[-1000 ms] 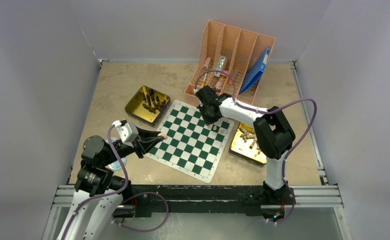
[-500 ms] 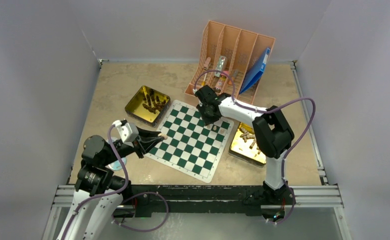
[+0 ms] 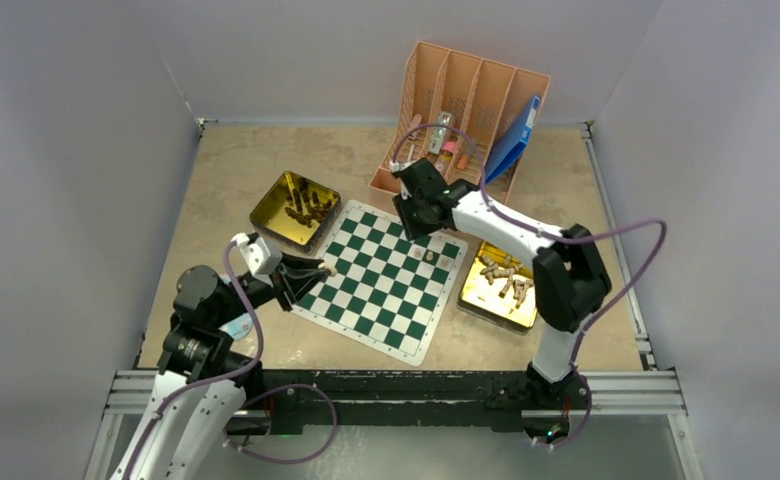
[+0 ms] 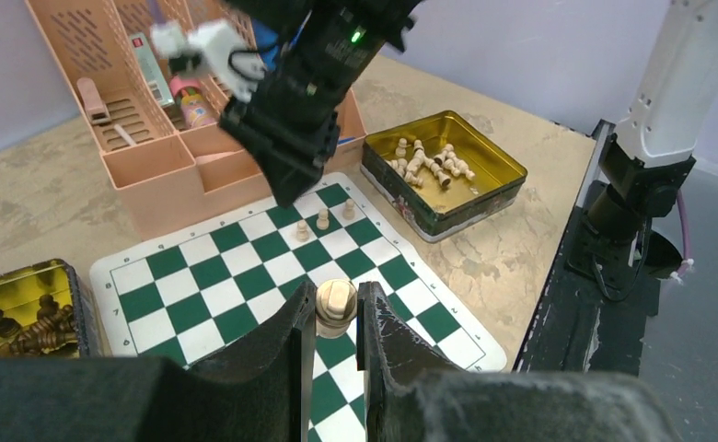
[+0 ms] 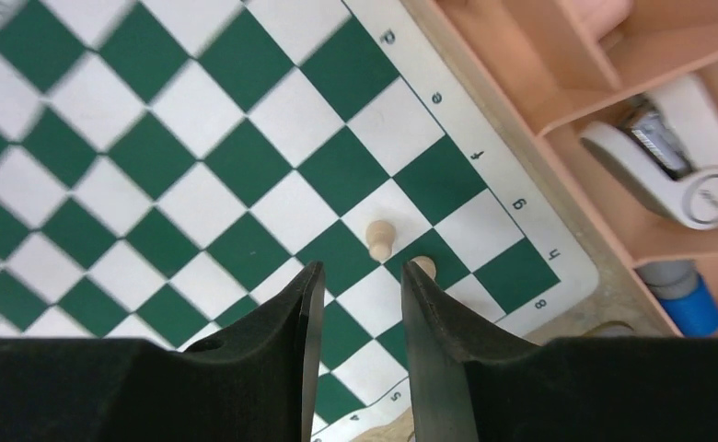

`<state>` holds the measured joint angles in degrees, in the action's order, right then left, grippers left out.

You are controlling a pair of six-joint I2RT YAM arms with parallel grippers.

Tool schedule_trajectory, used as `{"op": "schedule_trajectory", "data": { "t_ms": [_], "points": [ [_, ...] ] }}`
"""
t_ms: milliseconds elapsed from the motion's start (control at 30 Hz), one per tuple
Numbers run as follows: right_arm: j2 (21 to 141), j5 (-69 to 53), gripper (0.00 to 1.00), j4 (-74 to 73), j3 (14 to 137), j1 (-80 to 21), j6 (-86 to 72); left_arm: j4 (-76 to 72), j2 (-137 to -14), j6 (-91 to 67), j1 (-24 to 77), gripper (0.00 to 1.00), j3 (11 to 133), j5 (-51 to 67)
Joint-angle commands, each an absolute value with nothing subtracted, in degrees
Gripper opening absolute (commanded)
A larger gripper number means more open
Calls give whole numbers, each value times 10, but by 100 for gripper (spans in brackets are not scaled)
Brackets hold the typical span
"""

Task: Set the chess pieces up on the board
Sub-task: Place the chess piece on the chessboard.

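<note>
Pale tan chess pawns (image 4: 322,219), three in a row, stand upright on squares near the far right corner of the flat green-and-white checked board (image 3: 376,300). Change noted: the right gripper (image 5: 357,273), a second ago closed and low over that corner, has risen and drawn back toward the peach slotted desk organiser (image 3: 466,110). Its jaws now stand parted with nothing between them. In the right wrist view the nearest pawn (image 5: 422,267) stands on its own square below, showing just beside one fingertip, with a second pawn (image 5: 381,238) one square over. Judgement: that placement is complete, and the right arm is free to fetch more from the shiny gold rectangular tin (image 4: 399,203) of loose pale pieces (image 4: 424,164) just off the board's right edge. The left gripper (image 4: 335,318) remains closed on a round-headed pale tan piece (image 4: 335,302), held level above the board's left edge, well apart from the placed pawns. A second gold tin (image 3: 288,188) holding dark brown pieces (image 3: 304,212) sits on the beige tabletop (image 3: 236,160) beside the board's far left corner. Most of the set appears unplaced, so the task is at an early stage.
</note>
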<state>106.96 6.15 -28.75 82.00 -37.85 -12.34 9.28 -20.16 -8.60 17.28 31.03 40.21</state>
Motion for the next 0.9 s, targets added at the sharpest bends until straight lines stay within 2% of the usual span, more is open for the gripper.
{"op": "schedule_trajectory", "data": {
  "t_ms": [0, 233, 400, 567, 733, 867],
  "points": [
    [956, 42, 39, -231, 792, -377, -120, 33, -256, -99, 174, 0, 320, 394],
    [769, -120, 41, 68, 572, -388, -75, -13, -400, -200, 174, 0, 390, 443],
    [696, -125, 42, 138, 529, -451, -28, -88, -449, -253, 174, 0, 399, 456],
    [633, -72, 42, 232, 466, -537, 48, -132, -504, -288, 174, 0, 406, 450],
    [565, 102, 42, 190, 456, -544, -64, -130, -574, -248, 183, 0, 434, 385],
    [498, 141, 43, 125, 458, -544, -148, -158, -629, -223, 207, 0, 441, 306]
  ]
}}
